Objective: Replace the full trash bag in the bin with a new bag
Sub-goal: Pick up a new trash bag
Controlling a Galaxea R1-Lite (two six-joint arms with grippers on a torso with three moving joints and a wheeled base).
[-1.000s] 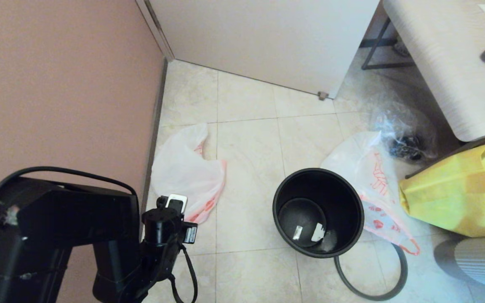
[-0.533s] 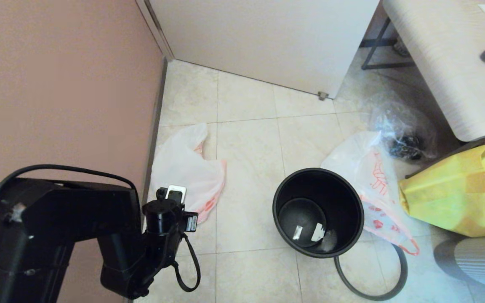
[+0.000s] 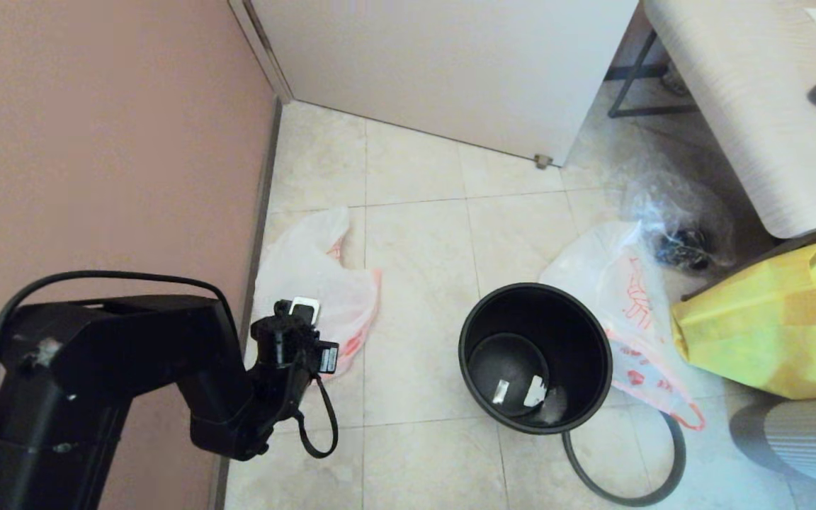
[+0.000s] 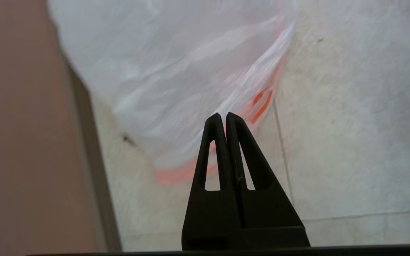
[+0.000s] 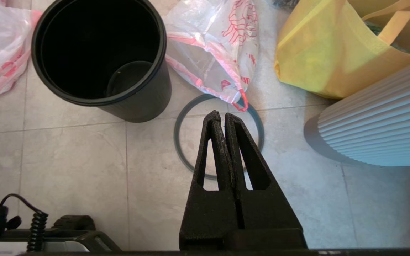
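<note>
Pale tiled floor (image 3: 422, 234) runs between a pink wall (image 3: 96, 142) on the robot's left and a white door (image 3: 450, 64) ahead. At far right a tabletop (image 3: 755, 106) with a light wood grain carries a small black and orange object.

Largest item on the floor is the yellow fabric bag (image 3: 769, 326), at right below the tabletop edge, with a white ribbed object (image 5: 379, 121) just beside it.

The bin (image 3: 535, 358) stands upright near the centre of the floor, black and unlined, with a few pale scraps at its bottom. Its dark grey hoop (image 3: 624, 464) lies flat on the tiles on the near side, apart from the rim.

The full trash bag (image 3: 627, 312), white with red print, lies against the bin's right side, its pink rim band trailing over the hoop. A clear crinkly bag (image 3: 677, 219) with dark contents sits behind it.

The new bag (image 3: 309, 283) lies limp and flat beside the pink wall, well apart from the bin.

Left pincer (image 4: 224, 115) is closed with nothing in it, poised above the new bag's near edge; contact cannot be confirmed. Right pincer (image 5: 222, 113) is closed and empty, raised over the hoop.
</note>
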